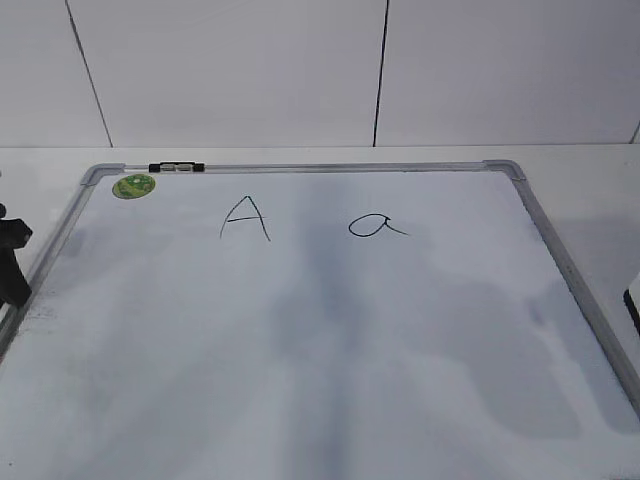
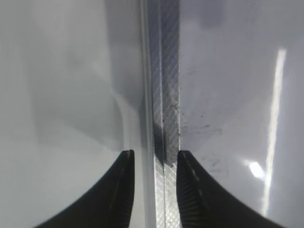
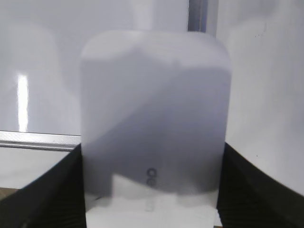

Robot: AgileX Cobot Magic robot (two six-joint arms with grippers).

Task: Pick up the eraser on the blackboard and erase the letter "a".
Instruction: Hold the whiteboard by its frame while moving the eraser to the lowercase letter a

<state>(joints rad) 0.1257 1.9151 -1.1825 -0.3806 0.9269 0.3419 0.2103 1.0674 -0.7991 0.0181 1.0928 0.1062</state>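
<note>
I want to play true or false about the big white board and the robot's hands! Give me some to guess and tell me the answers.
1. Two letters are written on the blackboard. True: a pointed capital A and the letter "a".
2. The letter "a" is already wiped away. False: it is on the board, whole.
3. The right gripper holds the eraser. True: the white block sits between its two black fingers.
4. The green sticker is in the middle of the board. False: it sits in the far left corner.
5. The left gripper is holding a marker. False: its open fingers sit on either side of the board's metal frame, with nothing held.
</note>
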